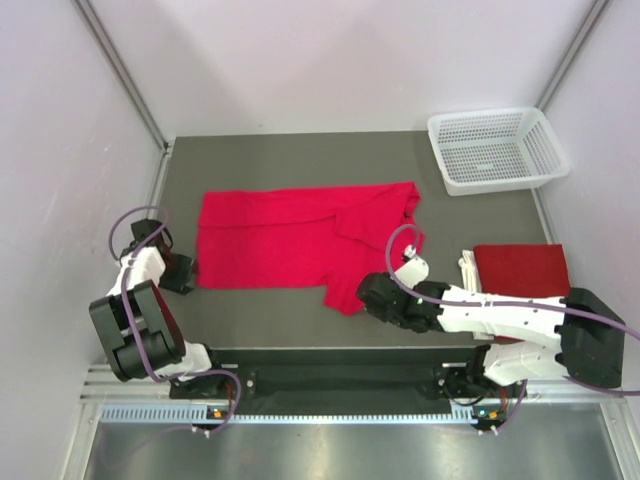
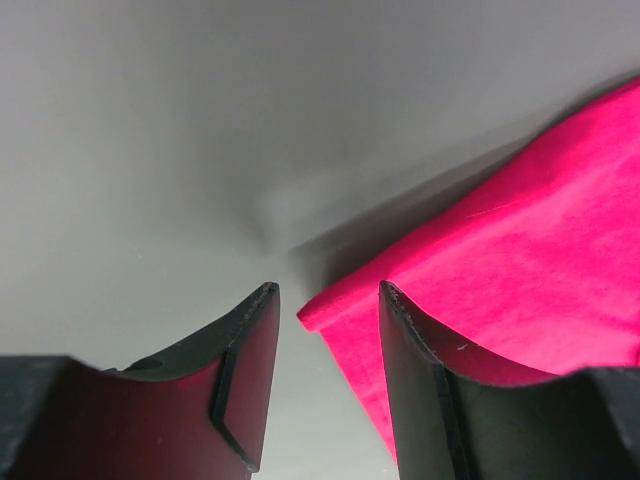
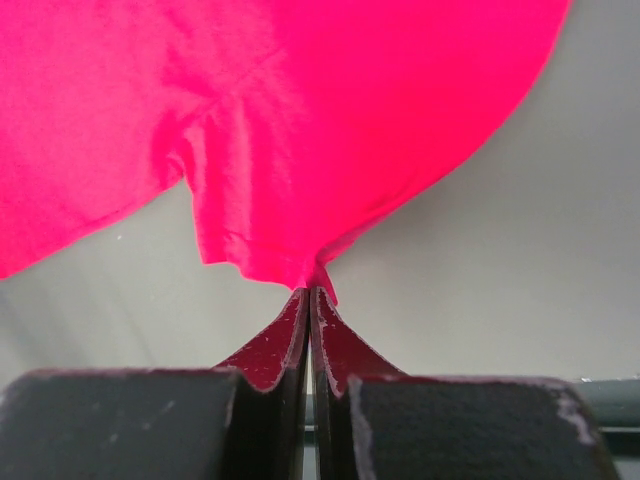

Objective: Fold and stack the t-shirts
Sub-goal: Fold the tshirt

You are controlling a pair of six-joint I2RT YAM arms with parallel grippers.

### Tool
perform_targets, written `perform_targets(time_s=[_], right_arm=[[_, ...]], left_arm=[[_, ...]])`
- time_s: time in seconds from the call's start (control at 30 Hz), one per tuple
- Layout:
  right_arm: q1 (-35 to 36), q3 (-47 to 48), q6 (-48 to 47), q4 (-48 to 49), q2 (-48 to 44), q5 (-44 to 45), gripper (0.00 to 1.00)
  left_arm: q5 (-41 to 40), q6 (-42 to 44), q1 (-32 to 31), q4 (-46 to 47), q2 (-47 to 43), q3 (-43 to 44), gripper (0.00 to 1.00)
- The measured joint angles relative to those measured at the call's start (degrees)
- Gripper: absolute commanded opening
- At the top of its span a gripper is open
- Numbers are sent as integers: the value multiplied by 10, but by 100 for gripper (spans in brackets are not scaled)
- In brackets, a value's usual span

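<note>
One spread t-shirt (image 1: 285, 245), plain bright red, lies flat across the middle of the frame, its right part folded over and rumpled. A folded t-shirt (image 1: 520, 268), darker red, lies at the right edge.

Finding: this is a robotics laboratory test cell, not a home, shop or office.

Evidence: a dark grey surface (image 1: 300, 160) is enclosed on three sides by plain pale panels (image 1: 60, 130), joined by bare metal framing posts (image 1: 122, 75). A left arm (image 1: 135, 330) and a right arm (image 1: 500, 318) are bolted to a metal rail (image 1: 330, 412) at the near edge, with purple cables (image 1: 113, 236) running exposed.

The contents are sparse: one red t-shirt (image 1: 270, 240) spread flat, one folded red t-shirt (image 1: 520, 268) at the right, and a white mesh basket (image 1: 495, 183) in the far right corner.
</note>
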Motion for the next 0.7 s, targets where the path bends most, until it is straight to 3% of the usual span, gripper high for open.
perform_targets(time_s=[0.5,0.7], right_arm=[[0,0,-42,14,9,2,0],[0,0,-42,16,9,3,0]], left_arm=[[59,-1,0,69,-10,-44,37],[105,2,-2,97,-41,-33,38]])
